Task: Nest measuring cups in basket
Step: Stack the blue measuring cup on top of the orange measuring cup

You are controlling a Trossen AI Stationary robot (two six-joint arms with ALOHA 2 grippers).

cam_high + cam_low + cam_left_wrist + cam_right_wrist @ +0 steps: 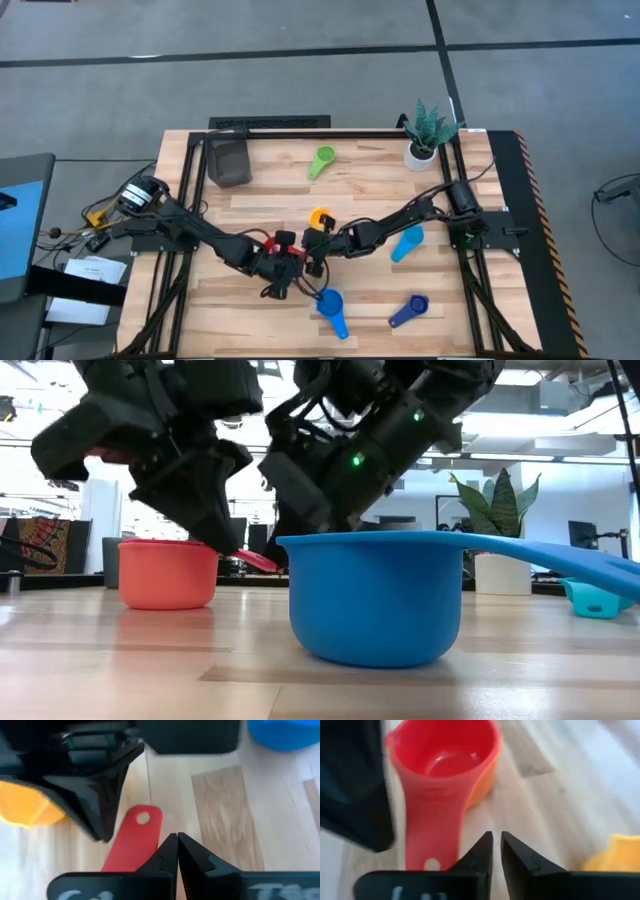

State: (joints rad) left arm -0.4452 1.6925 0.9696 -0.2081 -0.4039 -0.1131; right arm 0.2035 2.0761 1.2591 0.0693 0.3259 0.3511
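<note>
Wooden slats run under everything you work on, and near to you the table's front strip holds the blue cup and the dark blue cup, both loose and well apart; neither is nested yet. Further in, at mid-table, both grippers crowd one spot: the left gripper has its fingers pressed nearly together beside the red cup's handle, holding nothing; the right gripper is likewise narrow and empty, just beside the red cup, which appears to sit inside the orange cup; the yellow cup lies close by, so you have little room there. To the right, the light blue cup waits alone. Far off, the green cup and the basket stand near the back edge, the basket seemingly empty; I judge most of the task remains.
</note>
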